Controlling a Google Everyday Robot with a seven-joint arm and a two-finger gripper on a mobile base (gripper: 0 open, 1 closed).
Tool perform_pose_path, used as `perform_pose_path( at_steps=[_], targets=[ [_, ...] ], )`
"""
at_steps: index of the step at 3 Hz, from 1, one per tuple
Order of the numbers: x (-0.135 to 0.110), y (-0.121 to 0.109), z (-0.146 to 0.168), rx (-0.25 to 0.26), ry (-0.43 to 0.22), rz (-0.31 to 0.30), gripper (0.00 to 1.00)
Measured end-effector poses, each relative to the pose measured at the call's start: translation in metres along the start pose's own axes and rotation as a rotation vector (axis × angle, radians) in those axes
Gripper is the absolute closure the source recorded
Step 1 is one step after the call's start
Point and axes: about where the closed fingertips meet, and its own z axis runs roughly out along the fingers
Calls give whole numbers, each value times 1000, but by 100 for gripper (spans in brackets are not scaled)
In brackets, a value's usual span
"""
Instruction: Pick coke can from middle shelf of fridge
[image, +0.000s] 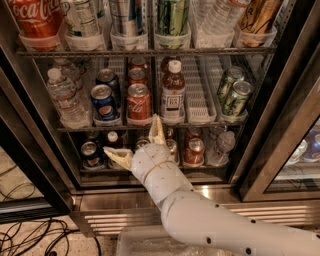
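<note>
Your fridge fills the view. At the front edge of its middle shelf the coke can stands upright beside a Pepsi can. Your gripper hangs just below, fingers spread wide, holding nothing.

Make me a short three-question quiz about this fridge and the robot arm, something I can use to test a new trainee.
1. True or false: the gripper has its fingers shut on the coke can.
2. What stands right beside the coke can, toward the picture's left? A) a milk carton B) a blue can C) a glass jar
3. Fill in: the gripper is just ___ the front edge of the middle shelf.

Key: 1 false, the fingers are spread open, short of the can; 2 B; 3 below.
</note>
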Motion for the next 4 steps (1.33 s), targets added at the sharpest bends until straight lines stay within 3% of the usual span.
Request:
perform_pose_path(
  at_steps=[1,2,4],
  targets=[
    [0,-6,3,66,-19,1,27],
    [0,-13,7,116,-30,1,35],
    [2,-22,15,185,-34,2,38]
  ],
)
